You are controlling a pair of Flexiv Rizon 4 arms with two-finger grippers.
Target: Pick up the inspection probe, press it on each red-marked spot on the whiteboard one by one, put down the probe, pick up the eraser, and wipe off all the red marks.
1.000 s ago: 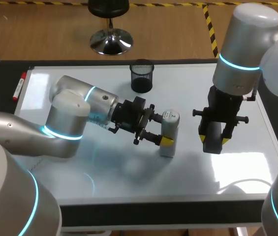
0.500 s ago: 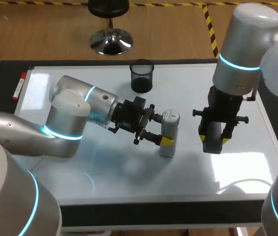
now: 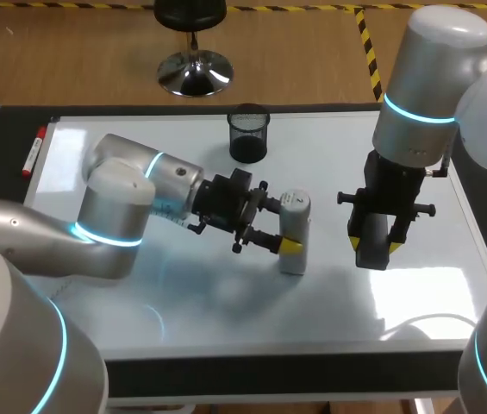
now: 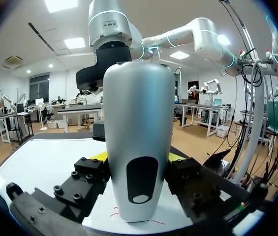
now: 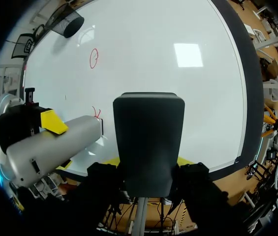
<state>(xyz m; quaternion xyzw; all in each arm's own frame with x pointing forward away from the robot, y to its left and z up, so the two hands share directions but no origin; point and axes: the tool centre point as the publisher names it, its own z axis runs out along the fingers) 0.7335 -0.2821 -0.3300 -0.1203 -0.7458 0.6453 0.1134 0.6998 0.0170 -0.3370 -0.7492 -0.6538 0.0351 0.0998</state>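
The silver-white inspection probe (image 3: 296,216) stands upright on the whiteboard (image 3: 398,310), near its middle. My left gripper (image 3: 292,237) is shut on its lower body from the side. In the left wrist view the probe (image 4: 139,113) fills the space between the fingers, and thin red strokes (image 4: 113,213) show at its base. My right gripper (image 3: 374,247) hangs to the probe's right, shut on the black eraser (image 3: 371,235). In the right wrist view the eraser (image 5: 148,132) sits between the yellow tips. The probe's end (image 5: 92,129) rests beside a small red mark (image 5: 97,112), and a red circle (image 5: 94,57) lies farther off.
A black mesh cup (image 3: 248,134) stands at the board's far edge, behind the probe. A red marker pen (image 3: 34,151) lies on the dark border left of the board. Bare board lies along the near side and at the right.
The left gripper and the probe have shifted very slightly to the left. The right arm and the eraser have not moved.
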